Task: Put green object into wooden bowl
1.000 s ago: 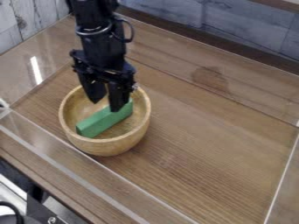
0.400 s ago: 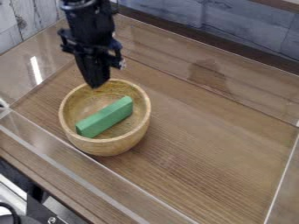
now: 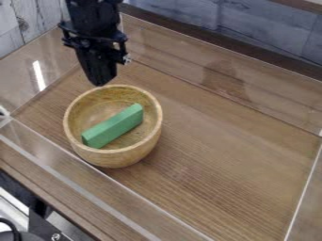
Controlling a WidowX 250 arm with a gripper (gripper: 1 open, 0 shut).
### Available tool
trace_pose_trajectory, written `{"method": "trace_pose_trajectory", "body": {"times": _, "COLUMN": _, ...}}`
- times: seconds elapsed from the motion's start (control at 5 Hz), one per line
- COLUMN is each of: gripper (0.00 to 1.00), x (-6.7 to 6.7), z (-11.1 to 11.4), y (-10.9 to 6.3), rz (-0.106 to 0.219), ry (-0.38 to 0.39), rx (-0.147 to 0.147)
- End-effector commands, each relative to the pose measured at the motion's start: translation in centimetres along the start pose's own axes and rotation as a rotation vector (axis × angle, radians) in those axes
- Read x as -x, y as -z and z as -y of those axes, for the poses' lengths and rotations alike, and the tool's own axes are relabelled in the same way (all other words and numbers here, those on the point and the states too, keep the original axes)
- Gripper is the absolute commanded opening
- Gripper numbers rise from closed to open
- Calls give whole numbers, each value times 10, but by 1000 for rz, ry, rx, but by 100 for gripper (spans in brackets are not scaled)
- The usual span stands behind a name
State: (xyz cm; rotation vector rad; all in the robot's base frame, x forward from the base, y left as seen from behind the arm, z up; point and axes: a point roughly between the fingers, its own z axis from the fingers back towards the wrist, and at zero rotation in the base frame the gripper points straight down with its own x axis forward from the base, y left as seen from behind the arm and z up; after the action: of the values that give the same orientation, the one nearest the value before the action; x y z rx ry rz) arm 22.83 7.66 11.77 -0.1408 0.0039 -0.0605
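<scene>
- The green object [image 3: 113, 124] is lying inside the wooden bowl [image 3: 78, 141], in the lower left part of the frame.
- The bar is sitting slantwise across the bowl's floor, its lower end pointing toward the bottom left and its upper end toward the right wall, where it is leaning close to the inner side near the rim.
- The bowl is standing upright on the wood-grain bench [image 3: 227, 141], round, light tan and thick-walled, with its rim fully showing.
- The black tool [image 3: 101, 79] is hanging in the upper left of the frame, pointing down, above the bowl's far rim.
- The tool is touching neither the bar nor the bowl, and nothing is showing between its fingers.
- Its fingers are reading as one dark mass from this angle, so I cannot tell whether they are standing apart or together.
- The dark arm [image 3: 90, 19] is running up out of the top edge of the frame above the tool.
- Clear panels [image 3: 189, 202] are walling in the bench, with one edge crossing the lower part of the frame in front of the bowl.
- A grey plank wall [image 3: 270, 33] is showing behind the bench in the upper right.
</scene>
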Motion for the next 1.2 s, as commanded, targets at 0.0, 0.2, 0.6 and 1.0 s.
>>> {"method": "trace_pose_trajectory", "body": {"times": 0.0, "gripper": 100, "x": -11, "z": 10, "y": -18, "rz": 54, "ry": 43, "rx": -32}}
{"method": "trace_pose_trajectory", "body": {"times": 0.2, "gripper": 100, "x": -26, "z": 39, "y": -16, "rz": 81, "ry": 27, "rx": -56}}
{"method": "trace_pose_trajectory", "body": {"times": 0.6, "gripper": 100, "x": -61, "z": 69, "y": -3, "rz": 107, "ry": -68, "rx": -74}}
{"method": "trace_pose_trajectory", "body": {"times": 1.0, "gripper": 100, "x": -80, "z": 49, "y": 9, "rz": 152, "ry": -98, "rx": -113}}
